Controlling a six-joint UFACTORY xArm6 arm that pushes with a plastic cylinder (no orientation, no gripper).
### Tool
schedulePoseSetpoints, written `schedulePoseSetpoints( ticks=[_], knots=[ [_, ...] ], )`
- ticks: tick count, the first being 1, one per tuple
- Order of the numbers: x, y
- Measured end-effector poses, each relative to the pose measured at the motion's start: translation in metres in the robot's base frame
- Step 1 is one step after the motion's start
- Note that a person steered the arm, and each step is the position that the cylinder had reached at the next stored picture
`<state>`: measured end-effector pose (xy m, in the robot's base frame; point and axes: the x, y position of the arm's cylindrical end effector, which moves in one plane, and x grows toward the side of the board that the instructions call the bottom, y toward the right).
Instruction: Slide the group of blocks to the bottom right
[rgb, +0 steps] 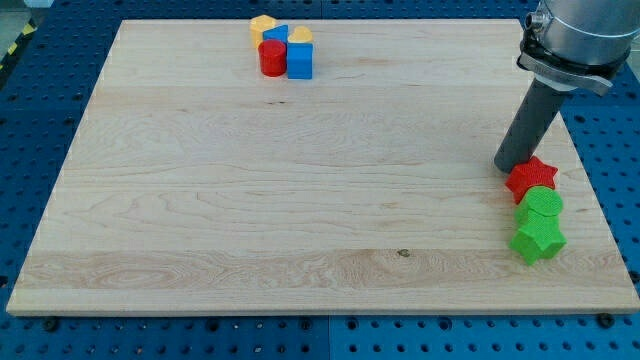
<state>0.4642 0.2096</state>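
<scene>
Red star (530, 178), green round block (541, 205) and green star (538, 239) sit stacked in a touching column by the board's (300, 200) right edge, low down. My tip (507, 166) (a bare rod, nothing to open or close) touches the red star's upper left. Far off at the view's top: yellow (263, 25), blue (299, 60) and red (271, 58) blocks clustered.

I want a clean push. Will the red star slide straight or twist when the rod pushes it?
The red star probably twists: my tip meets it off-centre, at its upper left. Touching the green round block, it likely shoves that too. It looks rigid and low, so tipping seems unlikely.
</scene>
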Motion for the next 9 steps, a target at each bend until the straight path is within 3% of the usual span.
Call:
schedulePoseSetpoints(
  ticks=[2, 3, 5, 7, 9],
  knots=[
    [-0.044, 0.003],
    [-0.045, 0.036],
    [-0.030, 0.101],
    [0.002, 0.097],
    [0.003, 0.080]
  ],
)
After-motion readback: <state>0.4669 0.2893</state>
